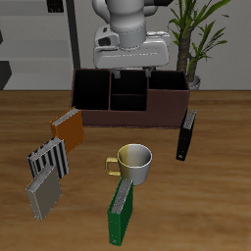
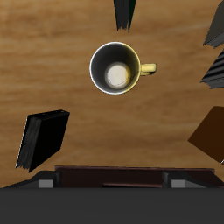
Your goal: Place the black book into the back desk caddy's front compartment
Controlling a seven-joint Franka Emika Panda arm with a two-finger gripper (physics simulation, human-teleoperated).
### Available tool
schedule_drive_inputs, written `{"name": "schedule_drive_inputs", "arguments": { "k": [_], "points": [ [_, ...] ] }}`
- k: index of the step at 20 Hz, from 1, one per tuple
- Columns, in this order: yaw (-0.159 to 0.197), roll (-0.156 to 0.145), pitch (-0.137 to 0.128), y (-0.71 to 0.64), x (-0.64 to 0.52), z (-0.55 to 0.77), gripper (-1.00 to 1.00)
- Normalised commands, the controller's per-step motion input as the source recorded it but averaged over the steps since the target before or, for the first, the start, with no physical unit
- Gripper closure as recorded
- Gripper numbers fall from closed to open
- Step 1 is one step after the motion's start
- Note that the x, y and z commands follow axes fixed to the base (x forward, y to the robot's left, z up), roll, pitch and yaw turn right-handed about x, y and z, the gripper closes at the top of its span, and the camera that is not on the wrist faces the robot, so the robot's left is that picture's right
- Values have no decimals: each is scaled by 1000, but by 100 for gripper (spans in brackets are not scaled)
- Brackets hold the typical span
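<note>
Black and thin, the black book is seen in the exterior view standing on its edge on the wooden table, just off one end of the back desk caddy and a little nearer the table's front edge. Its long side is pointed from front to back. The gripper is held high over the middle of the caddy, so the book is found off to one side and lower down. The jaws are seen below the arm, and they are apart. The front compartment is seen with nothing in it. One caddy, one white mug, one orange book, one green book, one striped book and one plain grey book are counted.

In the wrist view, the mug is seen straight below. The black book is shown well apart from it, close to the caddy's wall. Both fingertips are shown at the bottom edge.
</note>
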Motion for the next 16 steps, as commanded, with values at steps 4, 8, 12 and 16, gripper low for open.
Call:
{"name": "schedule_drive_inputs", "arguments": {
  "k": [4, 8, 12, 16],
  "points": [
    [-8, -32, 0, -78, 14, 25, -100],
    [-6, -41, -12, -11, 14, -23, -100],
    [-4, -23, -16, 107, -76, -66, -100],
    [0, -41, -51, 344, -109, -167, -100]
  ]
}}
